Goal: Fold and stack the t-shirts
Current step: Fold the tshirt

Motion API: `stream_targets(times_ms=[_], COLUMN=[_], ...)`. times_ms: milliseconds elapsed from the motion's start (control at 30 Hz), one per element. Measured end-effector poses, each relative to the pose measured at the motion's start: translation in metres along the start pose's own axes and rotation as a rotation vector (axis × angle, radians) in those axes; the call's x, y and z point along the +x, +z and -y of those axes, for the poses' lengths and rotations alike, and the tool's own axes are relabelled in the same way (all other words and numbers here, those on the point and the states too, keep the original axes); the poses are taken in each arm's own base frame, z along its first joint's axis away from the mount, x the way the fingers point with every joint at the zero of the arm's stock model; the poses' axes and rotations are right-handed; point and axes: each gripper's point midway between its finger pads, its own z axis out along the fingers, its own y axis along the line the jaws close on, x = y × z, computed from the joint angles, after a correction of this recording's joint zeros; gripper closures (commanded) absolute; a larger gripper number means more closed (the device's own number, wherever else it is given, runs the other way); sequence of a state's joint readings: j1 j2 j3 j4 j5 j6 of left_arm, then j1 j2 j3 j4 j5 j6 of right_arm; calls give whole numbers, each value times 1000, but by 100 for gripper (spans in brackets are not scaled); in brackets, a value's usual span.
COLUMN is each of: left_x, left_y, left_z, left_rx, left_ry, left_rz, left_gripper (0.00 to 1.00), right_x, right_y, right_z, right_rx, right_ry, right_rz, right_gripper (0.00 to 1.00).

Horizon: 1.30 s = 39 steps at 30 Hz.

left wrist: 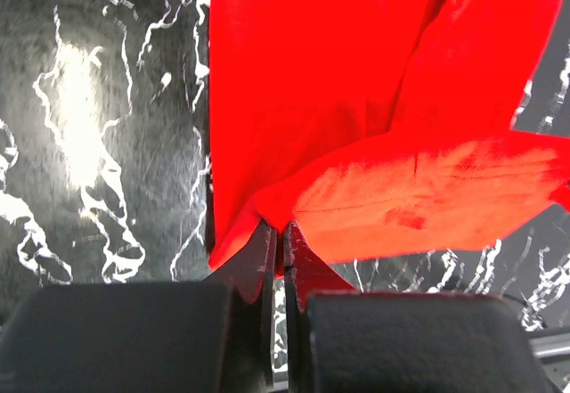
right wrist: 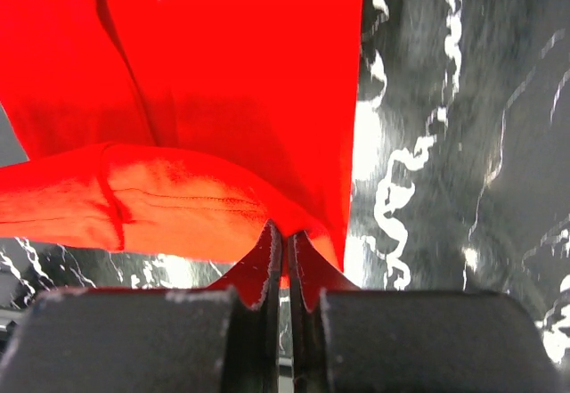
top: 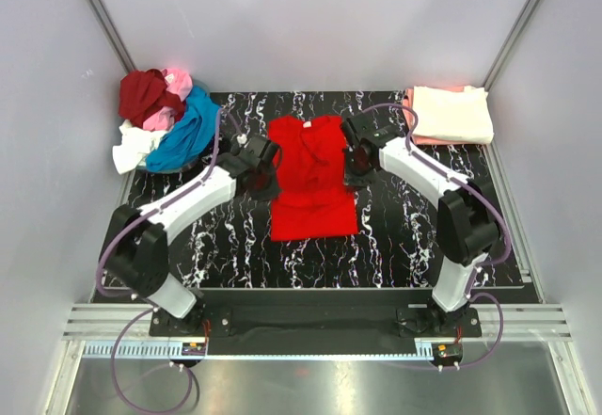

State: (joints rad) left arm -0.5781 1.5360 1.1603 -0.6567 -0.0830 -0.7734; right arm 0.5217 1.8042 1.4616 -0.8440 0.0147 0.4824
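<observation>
Left gripper (left wrist: 279, 233): you see its jaws pinched tight on the left edge of the bright red t-shirt (top: 312, 178).
Right gripper (right wrist: 283, 233): clamped on the same shirt's right edge.
Shirt's place: centre of your top view, on the black marbled table (top: 395, 236).
Unfolded heap (top: 165, 119): upper left.
Folded stack (top: 450, 114): upper right.

A robot lab cell; white panel walls (top: 310, 20); aluminium framing (top: 102, 15); black marbled tabletop (top: 395, 236).
</observation>
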Motion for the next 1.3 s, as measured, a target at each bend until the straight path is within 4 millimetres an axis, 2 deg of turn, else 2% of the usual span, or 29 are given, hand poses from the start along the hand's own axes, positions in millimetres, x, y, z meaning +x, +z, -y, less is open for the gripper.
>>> stream_targets(times_ms=[233,467,633,700,733,767,800,867,933,967,1000,1033,1100,1167,1300], left_x=[-5,-17,-24,-23,-22,-21,-21,-22,-24,-25,-26,-28,-30,-32,-40], left_y=[23,40,59,66,70,72,74,78,82,84,85,85,85,83,61], left_z=[-5,-8,-13,-17,-19,-20,-22,-24,-27,-29,-30,-32,-33,-34,-33], left_rx=[-32,-55,-78,-88,-92,-96,-100,-105,-114,-119,-123,-125,-126,-125,-119], left_ry=[2,-9,-17,-20,-23,-27,-29,-31,-33,-38,-40,-41,-43,-42,-44], left_rz=[-43,-54,-77,-90,-99,-105,-112,-119,-128,-132,-133,-133,-132,-126,-87], left_gripper=[100,100,100,99,98,94,81,63,48,43,36,23,12,5,5], right_x=[-17,-16,-20,-23,-25,-27,-30,-35,-40,-44,-48,-51,-57,-64,-65], right_y=[24,55,68,70,72,73,74,75,76,76,76,74,70,66,50], right_z=[5,13,21,22,22,21,20,19,19,20,21,23,28,34,45], right_rx=[-6,7,8,5,0,-4,-7,-11,-11,-10,-10,-8,-2,9,29], right_ry=[4,4,19,21,22,20,16,10,8,5,4,6,14,24,47], right_rz=[-37,-106,-135,-138,-144,-145,-144,-139,-140,-140,-136,-133,-126,-110,-80], right_gripper=[100,100,100,94,86,83,80,60,38,35,33,31,29,28,29])
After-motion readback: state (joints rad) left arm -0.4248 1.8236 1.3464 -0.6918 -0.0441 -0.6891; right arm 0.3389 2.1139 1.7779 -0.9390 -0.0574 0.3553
